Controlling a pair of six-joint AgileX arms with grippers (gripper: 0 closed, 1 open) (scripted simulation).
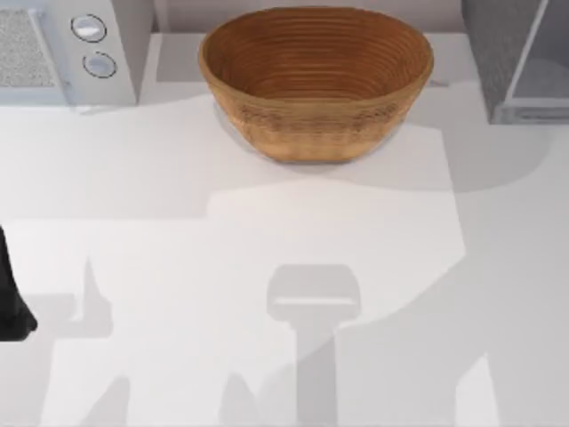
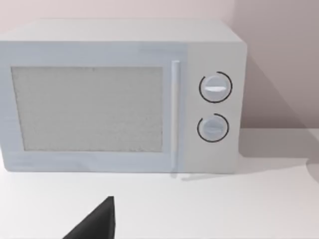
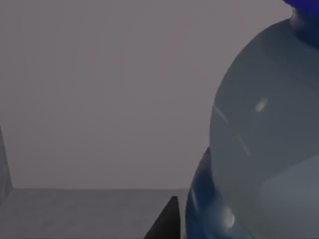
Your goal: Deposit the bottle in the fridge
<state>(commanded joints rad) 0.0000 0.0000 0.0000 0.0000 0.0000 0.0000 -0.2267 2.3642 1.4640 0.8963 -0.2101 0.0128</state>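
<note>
We observe a white tabletop [image 1: 178, 222] carrying three fixtures along its far edge. A large oval woven brown wicker basket [image 1: 316, 84] stands at the middle. A white boxy appliance with two round knobs [image 1: 76, 49] sits at the far left corner; the left wrist view shows its speckled grey door panel [image 2: 87, 108], vertical handle and both knobs face-on. The grey boxy fridge with dark walls and a paler framed door panel [image 1: 520, 58] occupies the far right corner.

Our left arm [image 1: 11, 298] appears as a dark shape at the left edge of the tabletop, well apart from the basket. In the left wrist view a single dark fingertip [image 2: 97, 221] of the left claw rises above the tabletop, in front of the white appliance and not touching it. We cannot tell whether this claw is spread or pressed together.

In the right wrist view, the small clear plastic bottle with a bright-blue cap [image 3: 264, 149] sits very close to the camera, its blue cap at the upper corner and a blue label band low on its body. Behind it lie flat grey walls and a grey floor. One dark fingertip [image 3: 167, 221] of the right claw stands just beside the bottle's lower part. We cannot tell whether the claw pinches the bottle.
</note>
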